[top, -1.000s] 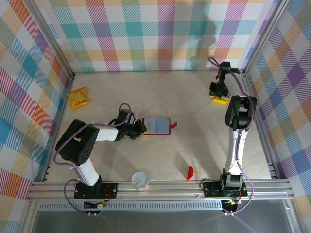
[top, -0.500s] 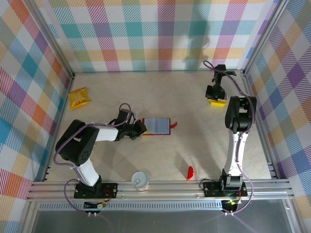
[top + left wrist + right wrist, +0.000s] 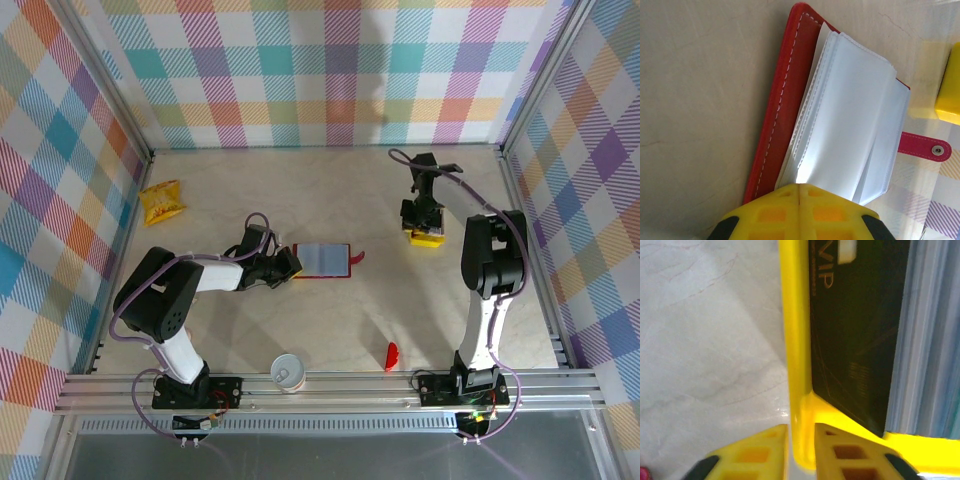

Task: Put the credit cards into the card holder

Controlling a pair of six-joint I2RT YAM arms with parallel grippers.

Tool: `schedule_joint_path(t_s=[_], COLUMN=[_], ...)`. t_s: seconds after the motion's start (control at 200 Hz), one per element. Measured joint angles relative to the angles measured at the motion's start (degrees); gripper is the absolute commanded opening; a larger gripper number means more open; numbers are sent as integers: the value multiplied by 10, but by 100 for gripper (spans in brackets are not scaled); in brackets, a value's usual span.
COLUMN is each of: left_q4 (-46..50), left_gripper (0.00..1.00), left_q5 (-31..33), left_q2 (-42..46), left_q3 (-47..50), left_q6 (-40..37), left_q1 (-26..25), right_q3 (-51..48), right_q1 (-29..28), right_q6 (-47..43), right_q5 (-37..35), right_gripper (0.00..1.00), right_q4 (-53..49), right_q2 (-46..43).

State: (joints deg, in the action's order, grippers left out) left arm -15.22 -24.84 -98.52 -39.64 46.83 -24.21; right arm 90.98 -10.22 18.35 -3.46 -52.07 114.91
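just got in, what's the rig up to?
Card loading, early on. The left hand is shut at the edge of the dark-red folding card holder, which lies open in the middle of the table with its clear sleeves up. The right hand grips the yellow box of credit cards by one edge, over at the right rear, well apart from the holder. No card has reached the holder yet.

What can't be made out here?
- Top external: the credit cards are too small to count and sit partly under the right gripper.
- Right wrist: card faces are blurred and cut off by the right edge. It is unclear whether the jaws clamp the yellow edge or just flank it.
- Left wrist: the card holder has its near end hidden behind the left gripper. Sleeve contents are washed out by glare.
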Motion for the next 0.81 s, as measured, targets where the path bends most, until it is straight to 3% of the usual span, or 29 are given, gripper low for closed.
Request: schedule_joint_path(t_s=[0.11, 0.46, 0.805], left_q4=[0, 1, 1], left_gripper=[1, 1, 1], left_q5=[0, 0, 0], left_q2=[0, 1, 2], left_q3=[0, 1, 1], left_q6=[0, 0, 0], left_q1=[0, 0, 0], right_q3=[8, 59, 119], right_q1=[3, 39, 50], right_q6=[1, -23, -72], right_q5=[6, -22, -66], right_gripper=[49, 62, 67], right_q4=[-5, -27, -71], right_q2=[-5, -78, 45])
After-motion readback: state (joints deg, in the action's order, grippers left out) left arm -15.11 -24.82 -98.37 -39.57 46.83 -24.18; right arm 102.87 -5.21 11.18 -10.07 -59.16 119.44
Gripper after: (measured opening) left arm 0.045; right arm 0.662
